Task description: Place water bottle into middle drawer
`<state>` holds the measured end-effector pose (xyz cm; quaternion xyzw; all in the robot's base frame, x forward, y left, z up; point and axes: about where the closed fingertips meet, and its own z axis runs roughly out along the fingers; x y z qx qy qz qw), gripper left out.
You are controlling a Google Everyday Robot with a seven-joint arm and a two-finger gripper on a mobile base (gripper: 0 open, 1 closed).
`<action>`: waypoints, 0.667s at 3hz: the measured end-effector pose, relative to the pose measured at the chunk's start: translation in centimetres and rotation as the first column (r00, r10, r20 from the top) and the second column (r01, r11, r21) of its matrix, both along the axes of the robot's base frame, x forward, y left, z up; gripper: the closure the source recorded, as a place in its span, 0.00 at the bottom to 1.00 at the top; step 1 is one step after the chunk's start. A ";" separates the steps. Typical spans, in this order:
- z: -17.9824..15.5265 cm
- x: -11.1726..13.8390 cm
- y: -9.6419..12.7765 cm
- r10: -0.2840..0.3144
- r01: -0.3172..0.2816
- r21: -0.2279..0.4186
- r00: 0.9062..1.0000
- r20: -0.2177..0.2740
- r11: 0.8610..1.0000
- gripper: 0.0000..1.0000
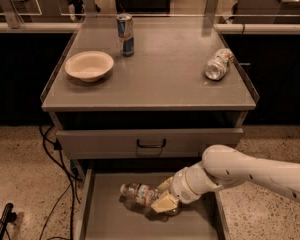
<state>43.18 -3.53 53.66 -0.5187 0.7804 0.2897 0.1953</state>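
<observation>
The water bottle (139,192), clear ribbed plastic with a coloured label band, lies tilted low over the flat grey floor of the open middle drawer (110,224), cap end pointing left. My gripper (165,196) with cream fingers is shut on the bottle's right end, down inside the drawer. The white arm comes in from the right. The bottle looks close to or touching the drawer floor; I cannot tell which.
Above the open drawer is a closed grey drawer front with a black loop handle (150,145). On the cabinet top stand a white bowl (89,65), a tall blue-and-silver drink can (125,34) and a shiny silver can (219,64) lying on its side. Cables (55,154) hang at the left.
</observation>
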 end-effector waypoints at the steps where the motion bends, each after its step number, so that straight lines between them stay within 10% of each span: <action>1: -3.2 -0.6 0.6 -0.008 0.009 0.007 1.000 -0.012 1.000 1.00; 2: -5.2 0.3 -0.2 -0.060 0.060 0.013 0.998 0.023 0.998 1.00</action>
